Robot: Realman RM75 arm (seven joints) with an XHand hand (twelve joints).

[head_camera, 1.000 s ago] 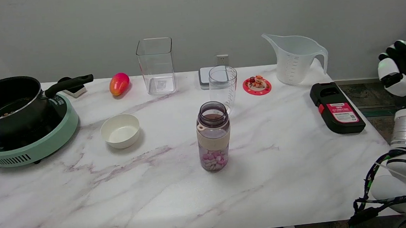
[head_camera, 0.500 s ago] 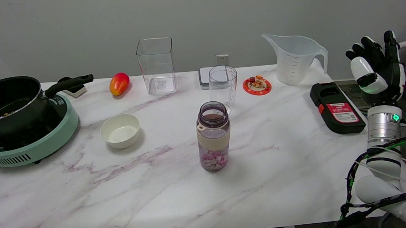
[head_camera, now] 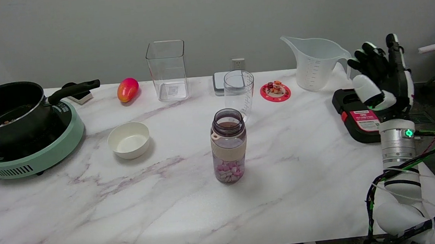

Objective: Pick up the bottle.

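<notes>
The bottle (head_camera: 229, 145) stands upright at the middle of the marble table (head_camera: 170, 209). It is clear, uncapped, with a cream band round its middle and pink pieces at the bottom. My right hand (head_camera: 384, 76) is raised at the table's right edge, far to the right of the bottle. Its fingers point up and are open, and it holds nothing. The hand hangs over the black and red device (head_camera: 356, 115).
A clear cup (head_camera: 239, 93) stands just behind the bottle. A white bowl (head_camera: 128, 140) lies to its left, a pot on a green cooker (head_camera: 26, 131) at far left. A tall clear container (head_camera: 167, 70), a mango (head_camera: 127, 89), a measuring jug (head_camera: 316, 62) and a red coaster (head_camera: 275, 91) line the back.
My right arm has swung in from the far right edge towards the table, and the hand has come leftward over the black device. The bottle has not moved.
</notes>
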